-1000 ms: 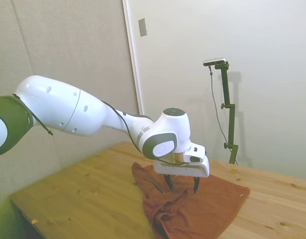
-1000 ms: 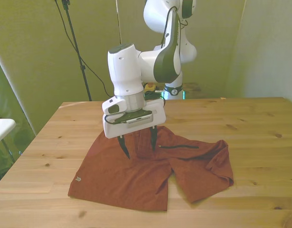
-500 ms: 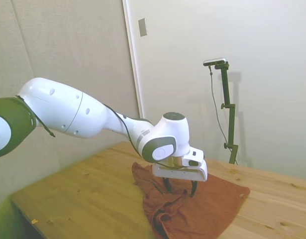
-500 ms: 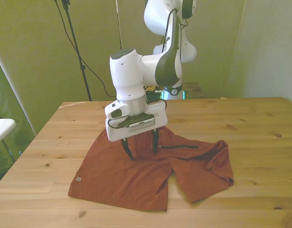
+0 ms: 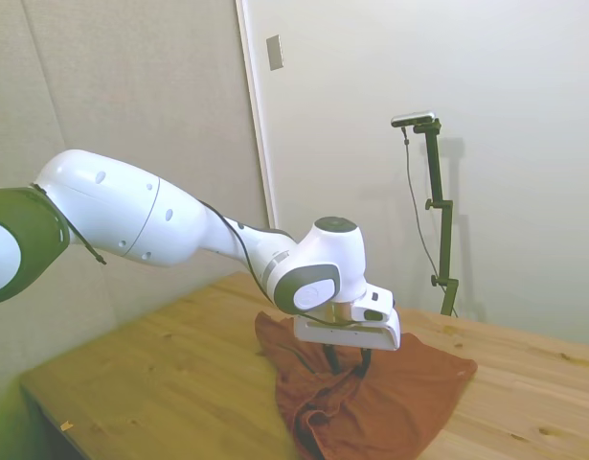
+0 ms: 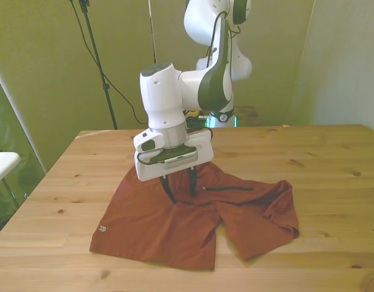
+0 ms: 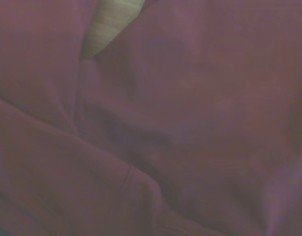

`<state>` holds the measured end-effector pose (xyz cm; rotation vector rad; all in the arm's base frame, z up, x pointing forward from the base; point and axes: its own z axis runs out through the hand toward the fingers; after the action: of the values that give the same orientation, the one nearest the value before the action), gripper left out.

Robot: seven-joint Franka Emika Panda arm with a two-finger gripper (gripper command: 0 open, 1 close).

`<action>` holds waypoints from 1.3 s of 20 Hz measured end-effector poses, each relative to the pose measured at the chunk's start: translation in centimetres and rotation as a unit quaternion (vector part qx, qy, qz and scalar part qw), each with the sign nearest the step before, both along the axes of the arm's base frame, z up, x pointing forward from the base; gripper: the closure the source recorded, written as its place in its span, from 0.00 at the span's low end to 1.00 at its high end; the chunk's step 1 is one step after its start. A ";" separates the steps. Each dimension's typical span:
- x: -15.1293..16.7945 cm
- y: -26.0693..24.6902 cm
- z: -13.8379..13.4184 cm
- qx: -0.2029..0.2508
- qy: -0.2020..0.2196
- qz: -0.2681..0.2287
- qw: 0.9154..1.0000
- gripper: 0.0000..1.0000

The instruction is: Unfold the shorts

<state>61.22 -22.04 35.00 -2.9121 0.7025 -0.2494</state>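
Note:
The rust-orange shorts [image 6: 168,231] lie spread on the wooden table [image 6: 314,158], one leg toward the front view's left and the other, partly folded over, toward its right. A small light tag [image 6: 102,229] marks the left leg and a thin dark stripe [image 6: 229,188] crosses the right one. My gripper [image 6: 181,190] points straight down at the crotch and waist area, its fingertips pressed into the cloth and drawn in on a fold between them. From the side, the gripper [image 5: 348,361] stands over the bunched shorts [image 5: 399,402]. The wrist view is filled with creased shorts fabric [image 7: 190,123].
A sliver of bare table [image 7: 111,24] shows past the cloth in the wrist view. Wood stretches on all sides of the garment [image 5: 160,374]. A white surface edge [image 6: 1,164] sits off the table at the front view's left.
The gripper came down onto the shorts and its fingers moved closer together. The cloth's outer edges have been drawn slightly inward toward the gripper.

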 end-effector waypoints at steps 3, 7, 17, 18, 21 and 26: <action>0.0 0.0 0.0 0.001 0.002 0.001 1.000 1.00; 0.0 -0.1 0.3 -0.003 0.005 0.001 1.000 1.00; -0.7 2.5 5.0 -0.036 -0.001 -0.005 0.999 1.00; -1.0 3.5 5.5 -0.037 -0.004 0.003 0.999 1.00; -2.9 7.8 6.7 -0.042 -0.013 0.035 0.998 1.00; -7.7 14.6 7.1 -0.054 -0.013 0.088 0.995 1.00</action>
<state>53.54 -7.43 42.15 -3.0437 0.4381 -0.3130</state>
